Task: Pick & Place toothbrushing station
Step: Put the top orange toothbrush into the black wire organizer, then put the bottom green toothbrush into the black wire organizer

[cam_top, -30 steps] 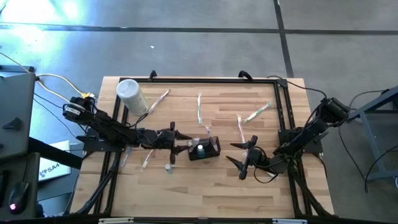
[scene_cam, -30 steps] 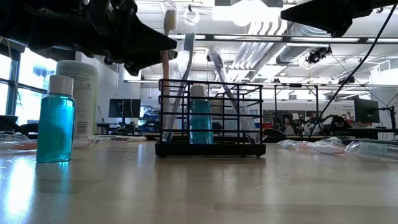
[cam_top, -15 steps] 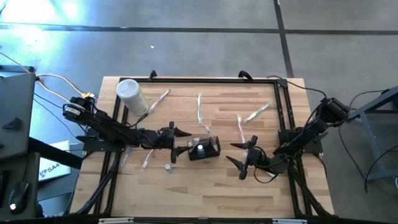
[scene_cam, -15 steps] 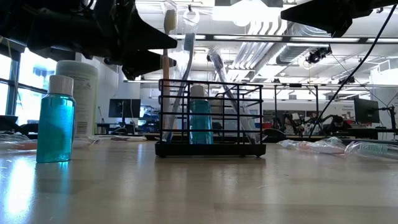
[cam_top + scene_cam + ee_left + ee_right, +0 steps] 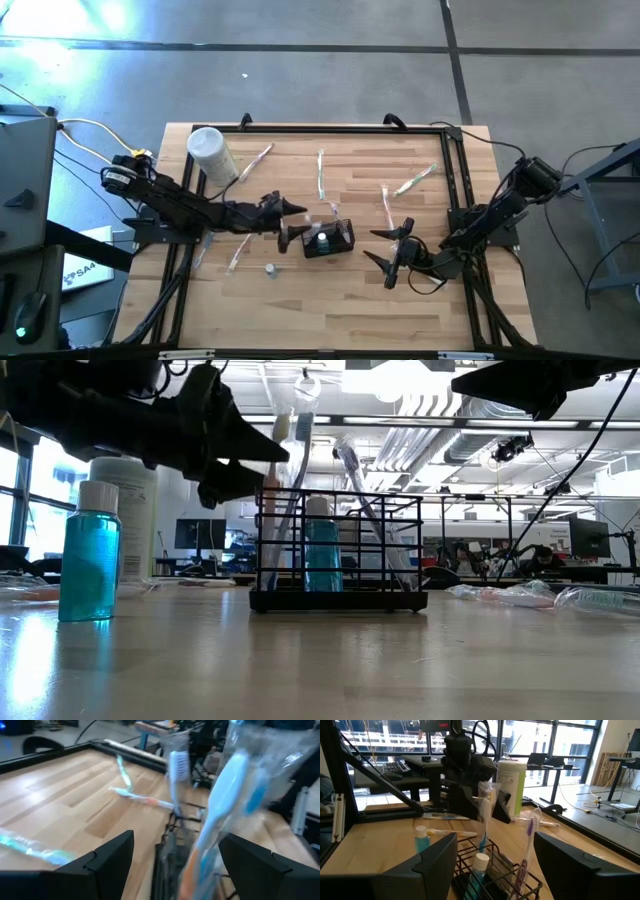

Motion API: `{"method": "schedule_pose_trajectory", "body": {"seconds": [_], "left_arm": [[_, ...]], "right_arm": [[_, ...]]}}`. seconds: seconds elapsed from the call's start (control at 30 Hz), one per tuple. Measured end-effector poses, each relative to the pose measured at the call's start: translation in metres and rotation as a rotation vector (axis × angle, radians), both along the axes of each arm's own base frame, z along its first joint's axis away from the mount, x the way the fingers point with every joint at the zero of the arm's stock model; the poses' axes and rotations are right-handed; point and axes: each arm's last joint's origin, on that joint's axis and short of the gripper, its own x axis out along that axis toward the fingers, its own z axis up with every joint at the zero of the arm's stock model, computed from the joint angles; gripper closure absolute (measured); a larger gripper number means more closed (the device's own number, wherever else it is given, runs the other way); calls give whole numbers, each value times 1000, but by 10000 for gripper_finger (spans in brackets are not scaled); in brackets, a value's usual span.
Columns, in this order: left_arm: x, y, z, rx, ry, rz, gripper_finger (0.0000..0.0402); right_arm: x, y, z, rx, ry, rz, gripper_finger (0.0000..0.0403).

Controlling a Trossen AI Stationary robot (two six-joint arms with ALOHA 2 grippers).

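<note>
The toothbrushing station, a black wire holder (image 5: 330,241) (image 5: 338,550), stands mid-table on its flat base. Toothbrushes and a small blue bottle (image 5: 321,552) stand upright in it. My left gripper (image 5: 294,224) (image 5: 262,465) is open at the holder's left side, level with the brush heads. A wrapped toothbrush (image 5: 220,815) rises between its fingers with a gap on each side. My right gripper (image 5: 381,258) hangs open to the right of the holder, facing it, and holds nothing.
A tall white canister (image 5: 210,152) stands far left. A second blue bottle (image 5: 88,552) stands near left of the holder. Wrapped toothbrushes (image 5: 321,170) (image 5: 413,180) lie across the far half of the table. Bare wood lies along the near edge.
My left gripper has opened beside the wrapped toothbrush in the holder, then rolled about its own axis and shifted a little down and toward the far edge of the table. That brush's head stands lower than before. The holder and my right gripper have kept still.
</note>
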Motion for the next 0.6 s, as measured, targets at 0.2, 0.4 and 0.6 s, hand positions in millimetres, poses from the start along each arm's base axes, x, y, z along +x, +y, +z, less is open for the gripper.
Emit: {"method": "schedule_pose_trajectory", "body": {"seconds": [0.2, 0.4, 0.6], "left_arm": [[0, -2, 6, 69, -42, -82, 114], [-1, -5, 12, 196, -72, -177, 114], [-2, -4, 17, 247, -92, -181, 114]], "right_arm": [[0, 0, -1, -9, 10, 0, 149], [0, 0, -3, -6, 21, 0, 149], [-1, 2, -3, -12, 26, 10, 149]]}}
